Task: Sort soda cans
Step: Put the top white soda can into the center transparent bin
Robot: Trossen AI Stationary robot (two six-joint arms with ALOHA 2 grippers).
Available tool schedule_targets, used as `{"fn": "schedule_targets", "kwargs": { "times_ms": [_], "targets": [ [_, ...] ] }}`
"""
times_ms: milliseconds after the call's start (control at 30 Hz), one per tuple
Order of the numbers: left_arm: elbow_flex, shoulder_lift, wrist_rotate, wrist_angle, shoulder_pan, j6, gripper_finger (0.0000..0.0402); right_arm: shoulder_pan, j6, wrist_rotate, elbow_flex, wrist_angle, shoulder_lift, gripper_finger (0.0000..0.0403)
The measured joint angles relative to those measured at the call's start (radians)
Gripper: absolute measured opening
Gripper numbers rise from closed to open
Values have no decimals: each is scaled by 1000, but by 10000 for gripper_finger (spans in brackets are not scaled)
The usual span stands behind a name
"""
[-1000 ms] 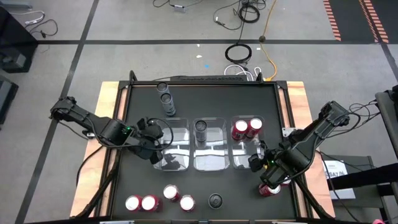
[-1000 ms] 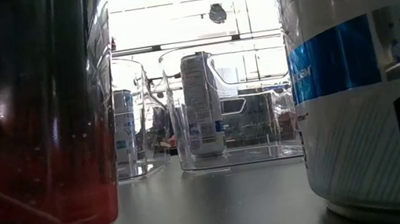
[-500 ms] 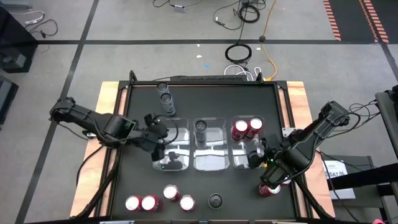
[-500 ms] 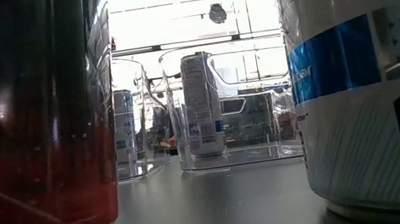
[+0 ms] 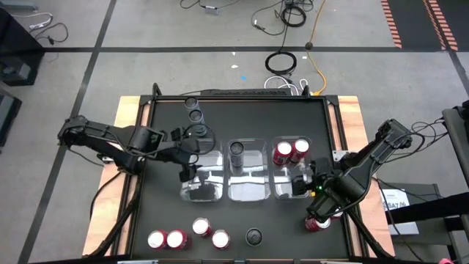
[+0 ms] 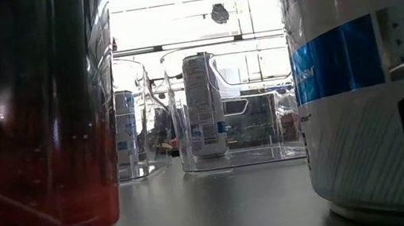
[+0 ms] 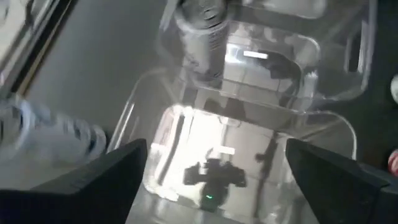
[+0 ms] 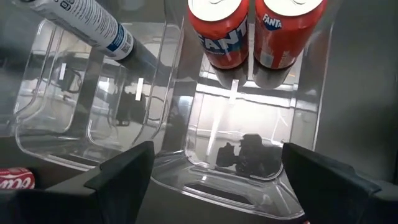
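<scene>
Both pairs of jaws stand wide apart and grip nothing, as our two wrist views show.

We take the scene from large to small. Beneath our left gripper [image 5: 192,152] lies the left bin [image 5: 192,192], with no can standing in the part we can see. Beside it, farther from those jaws, the middle bin [image 5: 246,192] holds one grey can [image 5: 237,149]. Below and ahead of our right gripper [image 5: 301,183] sits the right bin [image 5: 290,192], where two red cans [image 8: 214,25] stand touching at the end far from the fingers. Just beyond the left jaws, outside the bin, stands a grey can [image 5: 199,132], with one more past it. Well behind both grippers, near the front edge, wait four red cans [image 5: 176,238] and one dark can [image 5: 253,236]; two more red cans sit just behind our right gripper.

We judge the sort barely a quarter done. Our left arm seems between cans, perhaps reaching for the grey one nearby. That calls for centring the open fingers around its body before closing, clear of the bin wall.
</scene>
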Motion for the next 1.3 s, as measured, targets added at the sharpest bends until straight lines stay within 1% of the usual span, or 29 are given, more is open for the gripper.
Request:
{"fn": "schedule_targets", "kwargs": {
  "times_ms": [33,100,200,367,467,533,633,700,767,867,933,1033,1100,1133,1233,1300],
  "targets": [
    [0,3,-13,-17,3,-56,394,0,8,0,0,0,0,345],
    [0,10,-33,-40,19,-75,395,0,21,0,0,0,0,345],
    [0,14,-34,-27,30,-16,396,0,34,0,0,0,0,345],
    [0,14,-48,-41,36,-12,396,-9,34,-1,0,0,0,345],
    [0,14,-63,-47,62,-5,396,-23,34,0,0,0,0,345],
    [0,14,-69,-46,94,58,396,-34,33,0,0,-1,1,345],
    [3,14,-131,-55,165,211,396,-46,28,0,0,-3,1,345],
    [23,15,-165,-82,232,300,396,-52,28,0,0,-3,1,345],
    [39,14,-191,-87,319,361,396,-58,29,0,0,-3,1,345],
    [52,14,-193,-85,468,430,396,-67,31,0,0,-2,1,345],
    [54,14,-191,-55,574,477,396,-73,33,-1,0,0,1,345],
    [54,21,-135,19,735,545,396,-82,33,-1,0,2,1,345],
    [54,33,-43,79,844,566,396,-89,33,-1,0,6,1,345],
    [54,41,22,98,895,568,396,-93,33,-1,0,8,1,345],
    [87,88,205,100,1027,543,396,-101,33,-1,0,12,1,345],
    [125,130,260,68,1081,536,396,-107,33,-1,0,14,1,345]
  ]
}}
